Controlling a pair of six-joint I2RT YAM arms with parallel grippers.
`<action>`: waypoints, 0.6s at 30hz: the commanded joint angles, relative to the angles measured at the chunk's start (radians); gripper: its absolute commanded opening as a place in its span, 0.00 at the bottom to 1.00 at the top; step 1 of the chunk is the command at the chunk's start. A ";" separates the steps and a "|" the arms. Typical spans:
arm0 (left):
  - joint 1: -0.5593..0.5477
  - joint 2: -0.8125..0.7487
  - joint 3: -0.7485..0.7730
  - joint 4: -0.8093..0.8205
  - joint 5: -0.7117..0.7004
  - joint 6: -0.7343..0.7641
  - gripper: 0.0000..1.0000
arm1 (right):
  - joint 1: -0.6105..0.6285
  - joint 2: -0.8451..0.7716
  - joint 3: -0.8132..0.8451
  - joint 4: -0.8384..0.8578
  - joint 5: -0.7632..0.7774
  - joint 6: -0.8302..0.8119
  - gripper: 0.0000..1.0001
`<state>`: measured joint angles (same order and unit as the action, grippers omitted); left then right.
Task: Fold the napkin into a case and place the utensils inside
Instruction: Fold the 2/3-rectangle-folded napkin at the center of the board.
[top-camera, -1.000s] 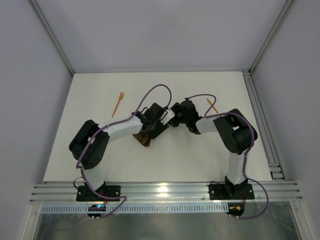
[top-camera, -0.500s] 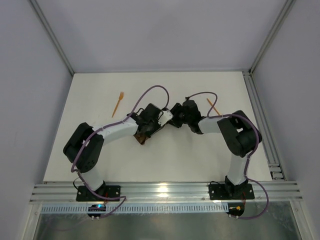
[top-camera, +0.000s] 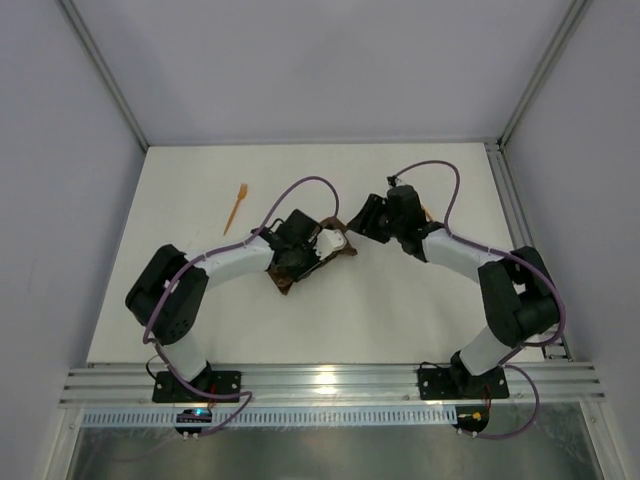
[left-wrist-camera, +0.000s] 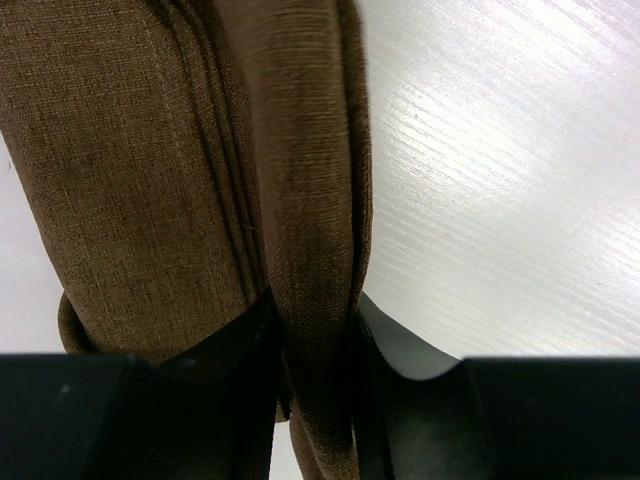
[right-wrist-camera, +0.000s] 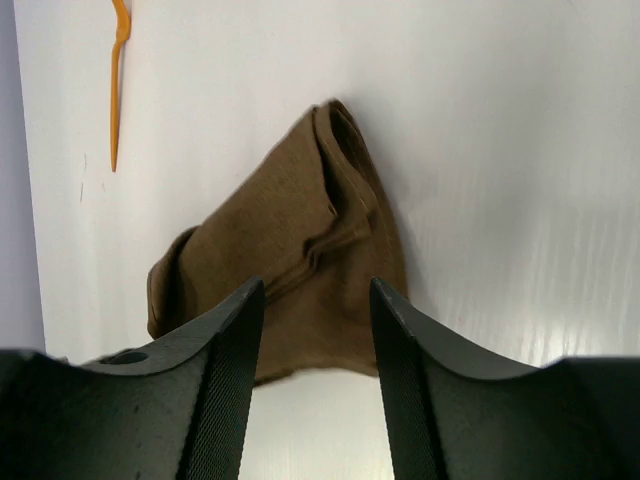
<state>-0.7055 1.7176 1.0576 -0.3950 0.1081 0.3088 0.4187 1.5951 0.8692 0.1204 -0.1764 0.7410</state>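
The dark brown napkin (top-camera: 287, 282) lies bunched and folded mid-table, mostly under my left gripper (top-camera: 322, 248). In the left wrist view the left gripper (left-wrist-camera: 315, 335) is shut on a thick fold of the napkin (left-wrist-camera: 130, 170). My right gripper (top-camera: 366, 222) is open and empty, a little to the right of the cloth. In the right wrist view its jaws (right-wrist-camera: 315, 300) stand apart with the napkin (right-wrist-camera: 290, 250) just ahead. An orange fork (top-camera: 236, 207) lies at the left rear and also shows in the right wrist view (right-wrist-camera: 117, 90). The other orange utensil (top-camera: 428, 213) is mostly hidden by the right arm.
A white table (top-camera: 400, 310) carries everything. Grey walls close in the left, back and right. An aluminium rail (top-camera: 520, 230) runs along the right edge and another along the near edge (top-camera: 320, 385). Purple cables loop over both arms.
My right gripper has drawn back to the right, away from the left gripper and the napkin, and the arm has stretched out. The left gripper stays on the cloth, whose right corner now shows.
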 joint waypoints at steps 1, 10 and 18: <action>0.003 -0.015 -0.002 0.007 0.039 0.023 0.31 | -0.001 0.054 0.202 -0.069 -0.016 -0.196 0.50; 0.003 -0.018 0.004 -0.007 0.051 0.023 0.31 | -0.001 0.457 0.526 -0.106 -0.363 -0.322 0.10; 0.003 -0.042 0.012 -0.018 0.061 0.024 0.29 | -0.004 0.559 0.511 -0.229 -0.333 -0.362 0.03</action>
<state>-0.7055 1.7164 1.0569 -0.4076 0.1432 0.3222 0.4149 2.1624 1.3678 -0.0029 -0.5617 0.4362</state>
